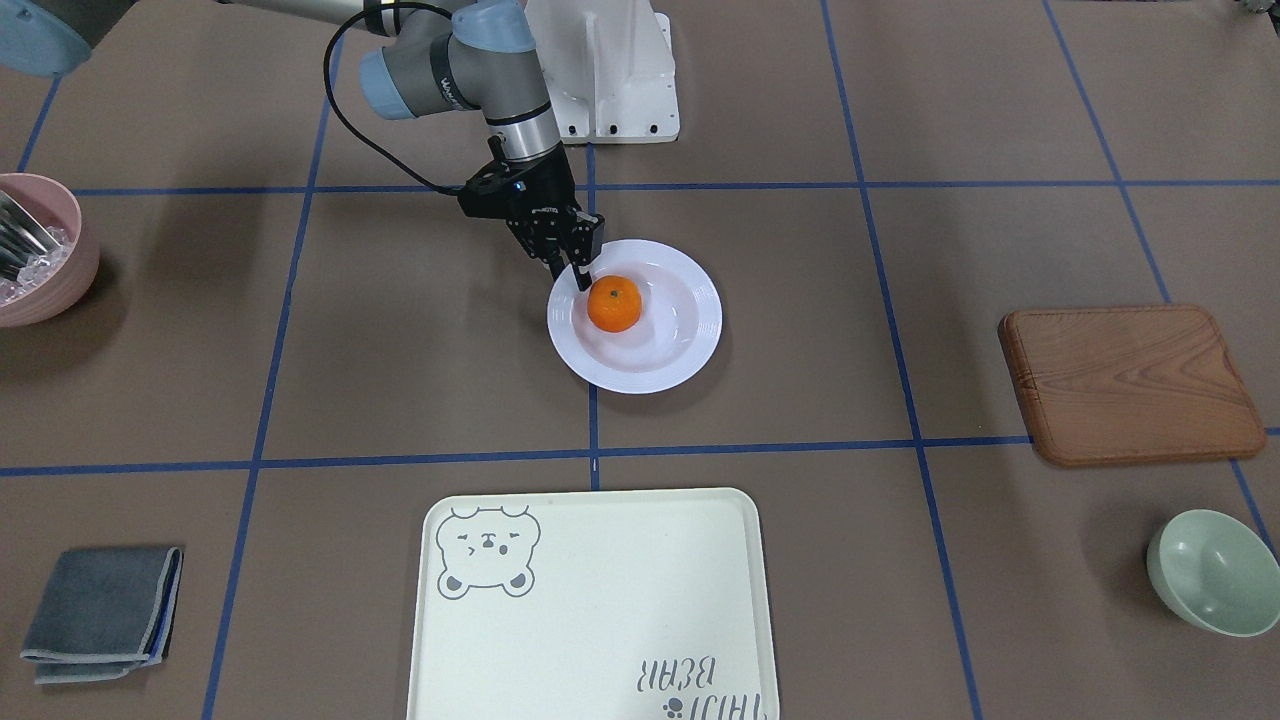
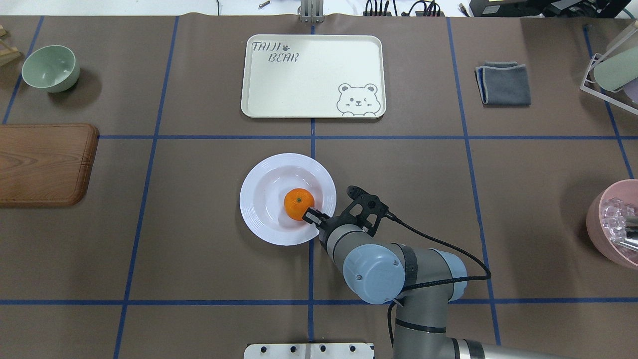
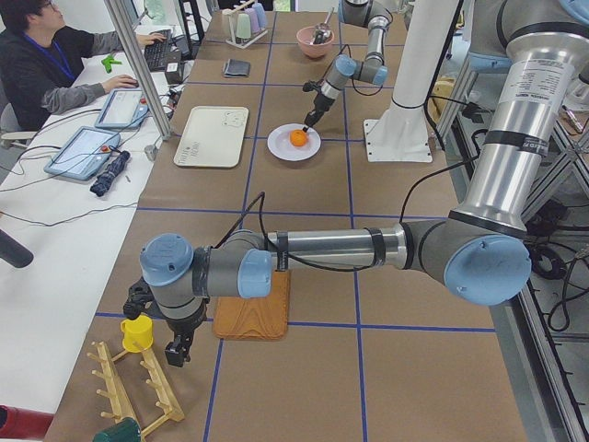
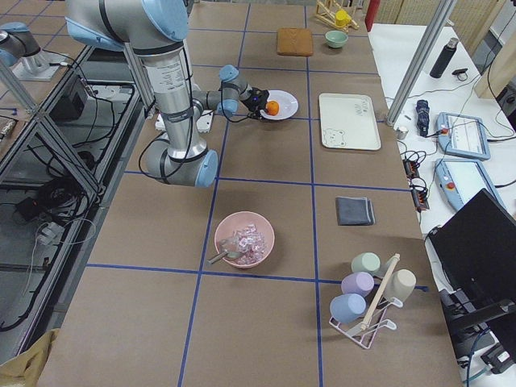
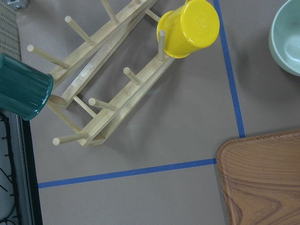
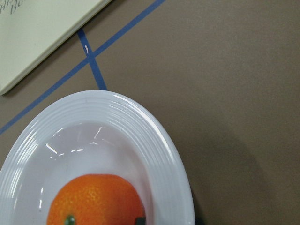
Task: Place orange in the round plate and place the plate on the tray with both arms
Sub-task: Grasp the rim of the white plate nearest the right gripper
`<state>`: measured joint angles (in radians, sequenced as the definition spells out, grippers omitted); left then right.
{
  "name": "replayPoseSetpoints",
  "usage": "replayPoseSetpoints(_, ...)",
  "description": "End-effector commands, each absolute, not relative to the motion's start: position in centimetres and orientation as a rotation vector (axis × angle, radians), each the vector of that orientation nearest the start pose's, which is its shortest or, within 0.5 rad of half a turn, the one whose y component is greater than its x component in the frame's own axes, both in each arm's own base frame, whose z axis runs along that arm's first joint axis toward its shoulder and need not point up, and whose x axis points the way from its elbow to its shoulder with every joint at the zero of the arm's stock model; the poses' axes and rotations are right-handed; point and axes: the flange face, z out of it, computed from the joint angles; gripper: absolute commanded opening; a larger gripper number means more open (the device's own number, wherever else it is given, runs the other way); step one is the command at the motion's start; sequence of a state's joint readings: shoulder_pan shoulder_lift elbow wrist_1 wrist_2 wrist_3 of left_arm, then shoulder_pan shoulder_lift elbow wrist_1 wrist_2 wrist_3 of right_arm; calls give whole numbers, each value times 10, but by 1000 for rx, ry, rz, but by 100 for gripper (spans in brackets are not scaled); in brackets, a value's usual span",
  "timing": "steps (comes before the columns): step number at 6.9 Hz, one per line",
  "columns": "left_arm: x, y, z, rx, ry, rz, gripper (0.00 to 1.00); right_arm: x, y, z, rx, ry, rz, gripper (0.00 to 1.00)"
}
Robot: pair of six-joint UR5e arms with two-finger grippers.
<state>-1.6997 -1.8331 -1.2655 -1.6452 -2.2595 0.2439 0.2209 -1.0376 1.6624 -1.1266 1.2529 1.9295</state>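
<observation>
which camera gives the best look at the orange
Exterior front-facing: the orange shows almost whole and sharp in the well of the round plate. Overhead shows it too, one edge covered. Right wrist is closest but cuts off its lower part. Both side views show a tiny orange dot. Left wrist shows none of it.

The right arm is silver-grey tubing with light blue joint caps, a looping black cable and a black right gripper.

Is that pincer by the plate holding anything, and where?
It holds nothing: the right pincer sits against the side of the orange, but the orange rests in the round plate.
</observation>
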Motion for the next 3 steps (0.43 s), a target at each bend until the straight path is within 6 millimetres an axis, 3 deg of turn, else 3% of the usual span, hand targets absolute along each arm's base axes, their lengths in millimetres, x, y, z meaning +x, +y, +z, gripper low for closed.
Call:
replayPoseSetpoints(1, -147, -590, 664, 157, 672, 121, 98, -619, -308, 266, 222, -1078, 687, 43)
replayPoseSetpoints(2, -147, -589, 665, 155, 672, 120, 98, -621, -308, 257, 222, -1087, 686, 38)
replayPoseSetpoints(3, -147, -588, 665, 155, 672, 120, 98, -622, -308, 248, 221, -1099, 683, 13)
